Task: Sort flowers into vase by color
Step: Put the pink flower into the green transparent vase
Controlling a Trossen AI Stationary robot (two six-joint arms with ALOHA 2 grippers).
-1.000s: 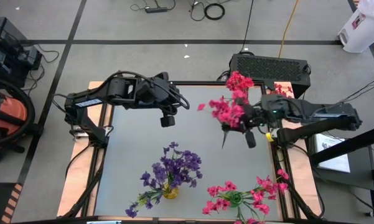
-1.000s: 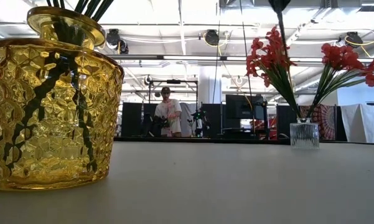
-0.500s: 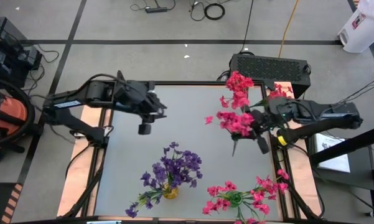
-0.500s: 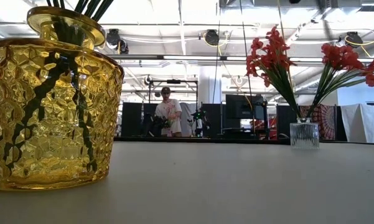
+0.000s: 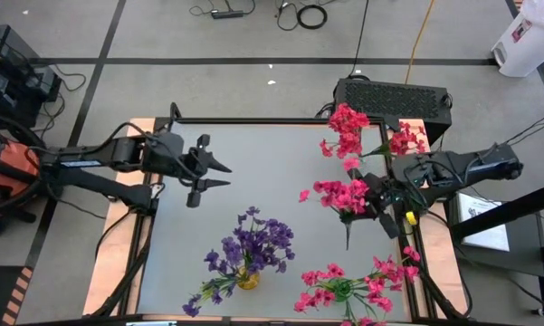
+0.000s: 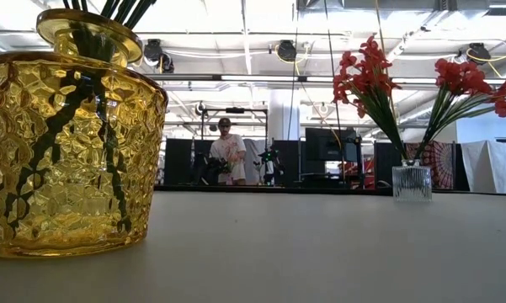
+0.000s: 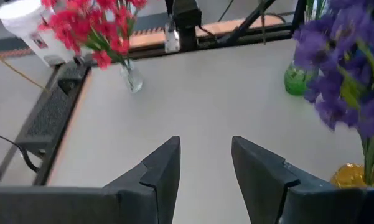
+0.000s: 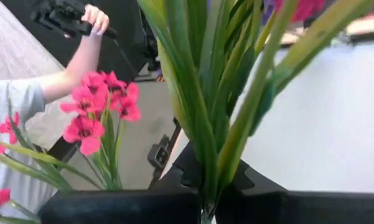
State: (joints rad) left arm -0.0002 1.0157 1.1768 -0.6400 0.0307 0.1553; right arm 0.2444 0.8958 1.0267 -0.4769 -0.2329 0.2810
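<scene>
Gripping a pink flower sprig [image 5: 342, 194] by its green stem, the right pincer [image 5: 386, 201] is seen closed near the right edge of the counter [image 5: 272, 163], the blossoms spread toward the counter's middle and the stem end pointing at the near edge. In the right wrist view the stem and leaves [image 8: 205, 93] are shown clamped between the dark fingers [image 8: 168, 205]. Red flowers [image 5: 348, 127] are gathered in a small clear vase [image 6: 412, 183] at the far right corner, and a second red cluster [image 5: 405, 138] is seen just beside them. Pink flowers [image 5: 344, 282] are held in a green vase [image 7: 295, 79] at the near right corner. Purple flowers [image 5: 253, 244] are stood in a yellow glass vase [image 6: 67, 151] at the near edge, left of the green one; only dark stems can be made out through its textured wall in the low view. The left pincer [image 5: 208, 168] is held above the left part of the counter, its fingers [image 7: 162, 174] parted and nothing between them. A person's hand [image 8: 94, 18] and grey sleeve are caught in the right wrist view beyond the counter, and a person [image 6: 227, 151] is seen standing far back in the room in the low view.
</scene>
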